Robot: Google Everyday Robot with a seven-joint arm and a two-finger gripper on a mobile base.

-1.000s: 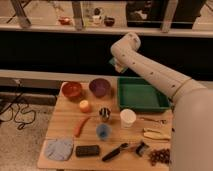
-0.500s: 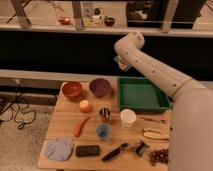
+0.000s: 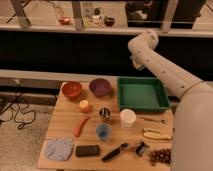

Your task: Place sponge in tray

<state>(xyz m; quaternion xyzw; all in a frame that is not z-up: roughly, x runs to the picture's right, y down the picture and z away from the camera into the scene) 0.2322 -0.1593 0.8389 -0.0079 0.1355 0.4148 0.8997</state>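
The dark rectangular sponge (image 3: pixel 87 150) lies flat on the wooden table (image 3: pixel 64 118), well left of and in front of the green plastic tray (image 3: pixel 143 106), its long axis running left to right. The gripper (image 3: pixel 135 64) hangs above the tray's back-left corner; whether it is apart or together cannot be told.

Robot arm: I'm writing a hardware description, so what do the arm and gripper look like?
The arm is off-white, built of smooth rounded tubular shells with a bulbous joint at the top; no cables show. The gripper hangs just below that joint, above the green tray's far-left corner, pale with darker shading.
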